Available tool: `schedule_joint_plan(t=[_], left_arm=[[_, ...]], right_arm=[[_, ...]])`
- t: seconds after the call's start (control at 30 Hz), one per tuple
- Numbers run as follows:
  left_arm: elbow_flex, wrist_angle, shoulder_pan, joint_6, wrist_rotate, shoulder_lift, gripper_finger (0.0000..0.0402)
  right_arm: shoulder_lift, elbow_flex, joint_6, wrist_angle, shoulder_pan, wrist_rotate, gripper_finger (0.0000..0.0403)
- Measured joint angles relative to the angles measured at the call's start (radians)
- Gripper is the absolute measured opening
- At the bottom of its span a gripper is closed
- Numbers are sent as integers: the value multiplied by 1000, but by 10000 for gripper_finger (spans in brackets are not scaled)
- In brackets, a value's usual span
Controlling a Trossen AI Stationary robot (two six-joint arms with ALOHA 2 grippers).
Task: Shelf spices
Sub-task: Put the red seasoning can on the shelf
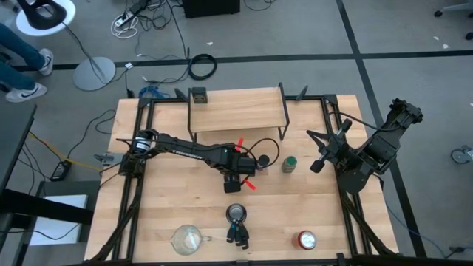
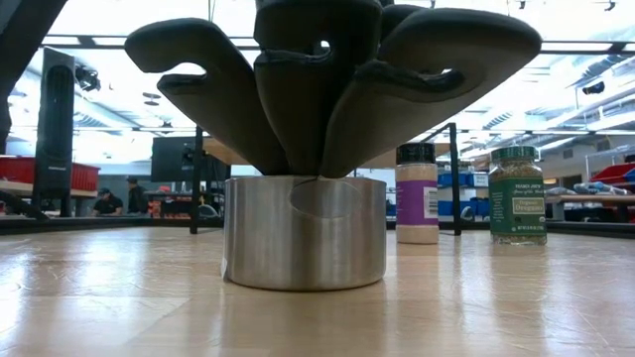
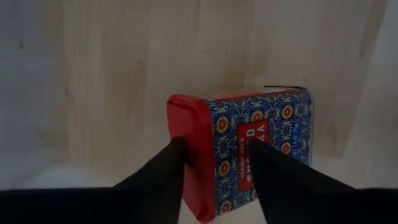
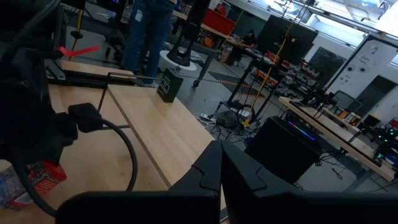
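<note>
Just in front of the low wooden shelf (image 1: 238,111), the left end effector (image 3: 214,163) is above the red patterned square tin (image 3: 249,149) (fingers part-open); right end effector (image 4: 221,165) waits closed.

You see the red tin (image 3: 249,149) lying mid-frame, olive tin (image 1: 198,94) on the shelf (image 1: 236,111), both jars (image 2: 417,193) upright at right.

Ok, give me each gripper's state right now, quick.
Left gripper: fingers part-open above the red tin, over the table; firm grip cannot be told.
Right gripper: shut, empty, waiting at the table's right side.
</note>
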Motion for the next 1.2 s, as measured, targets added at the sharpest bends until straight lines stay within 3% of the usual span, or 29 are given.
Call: schedule_joint_plan(t=[0.47, 0.53, 0.87, 1.0, 1.2], left_arm=[[-5, -8, -2, -19, 13, 6, 12], [-5, -13, -1, -18, 14, 5, 5], [64, -92, -2, 42, 38, -11, 67], [68, -72, -6, 55, 98, -11, 125], [68, -70, -36, 42, 108, -11, 223]], right_arm=[[0, 0, 0, 1, 0, 0, 7], [0, 0, 0, 1, 0, 0, 5], [0, 0, -1, 4, 0, 1, 7], [0, 0, -2, 7, 0, 1, 4], [0, 0, -3, 7, 0, 1, 4]])
